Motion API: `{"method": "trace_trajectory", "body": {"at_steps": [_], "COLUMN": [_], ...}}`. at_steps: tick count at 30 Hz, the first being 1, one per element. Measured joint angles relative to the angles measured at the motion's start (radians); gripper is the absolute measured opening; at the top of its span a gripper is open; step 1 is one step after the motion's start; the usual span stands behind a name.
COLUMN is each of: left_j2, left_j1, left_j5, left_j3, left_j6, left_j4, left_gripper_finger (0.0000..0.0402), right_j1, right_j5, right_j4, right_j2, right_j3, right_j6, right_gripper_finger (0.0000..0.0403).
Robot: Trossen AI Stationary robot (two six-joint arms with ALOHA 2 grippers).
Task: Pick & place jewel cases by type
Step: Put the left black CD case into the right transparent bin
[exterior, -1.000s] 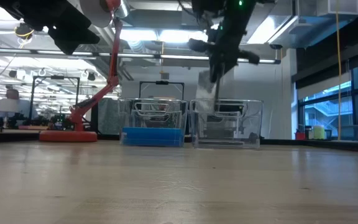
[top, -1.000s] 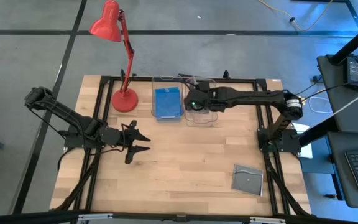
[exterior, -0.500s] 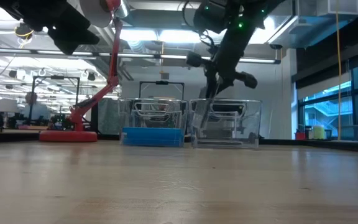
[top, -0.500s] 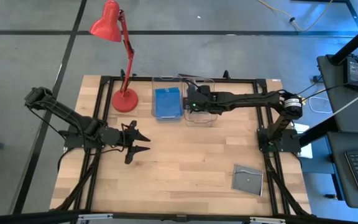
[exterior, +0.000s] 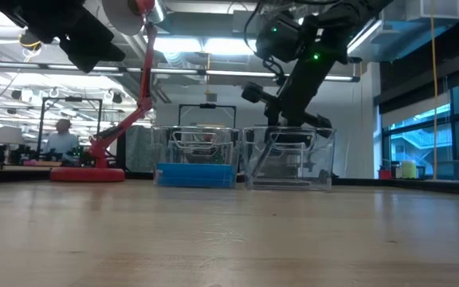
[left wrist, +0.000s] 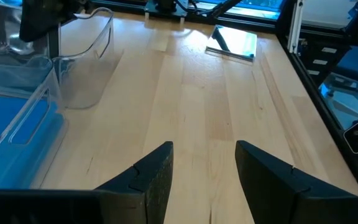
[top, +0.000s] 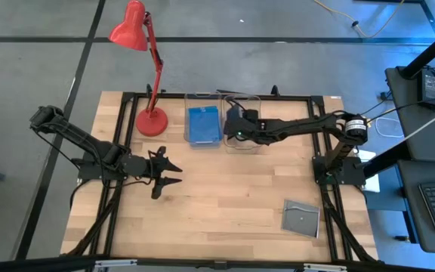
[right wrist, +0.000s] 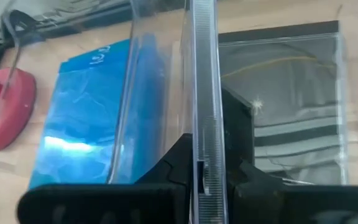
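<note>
Smoky grey case (right wrist: 205,93) is hanging on edge, clamped in my right gripper (top: 236,128) over the clear bin (exterior: 289,159) w/ the other grey ones, since blues are filling the next bin (top: 203,125); left gripper (top: 165,172) is idling part-open, last grey case (top: 300,218) waiting nr table corner.

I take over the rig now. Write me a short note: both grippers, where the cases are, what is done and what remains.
Right gripper: shut on a grey jewel case held on edge over the right clear bin.
Left gripper: open, empty, hovering over the table's left side.
Done: blue cases lie in the left clear bin.
Left: release this grey case; one more grey case waits near the table's front right corner.
</note>
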Motion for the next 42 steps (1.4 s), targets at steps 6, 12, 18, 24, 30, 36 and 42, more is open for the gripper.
{"method": "trace_trajectory", "body": {"at_steps": [6, 12, 18, 24, 30, 36, 42], "left_j2": [0.0, 0.0, 0.0, 0.0, 0.0, 0.0, 0.001], "left_j1": [0.0, 0.0, 0.0, 0.0, 0.0, 0.0, 0.0], "left_j5": [0.0, 0.0, -0.001, -0.001, -0.003, -0.037, -0.077], "left_j3": [0.0, 0.0, 0.0, 0.0, 0.0, 0.0, 0.0], "left_j6": [0.0, 0.0, -0.026, -0.027, -0.027, -0.027, -0.026], "left_j4": [0.0, 0.001, 0.001, 0.002, 0.002, 0.002, 0.002], "left_gripper_finger": [0.0171, 0.0171, 0.0171, 0.0171, 0.0171, 0.0171, 0.0171], "right_j1": [-0.007, -0.012, -0.013, -0.02, -0.021, -0.033, -0.062], "right_j5": [0.002, 0.014, 0.001, -0.034, -0.058, -0.118, -0.266], "right_j4": [0.018, 0.012, -0.005, -0.021, -0.02, -0.018, -0.029], "right_j2": [-0.003, -0.003, 0.001, 0.002, 0.002, 0.002, 0.001], "right_j3": [-0.024, -0.025, -0.029, -0.029, -0.029, -0.027, -0.026], "right_j6": [-0.002, -0.041, -0.087, -0.115, -0.247, -0.406, -0.617], "right_gripper_finger": [0.0033, 0.0044, 0.0115, 0.0174, 0.0189, 0.019, 0.019]}}
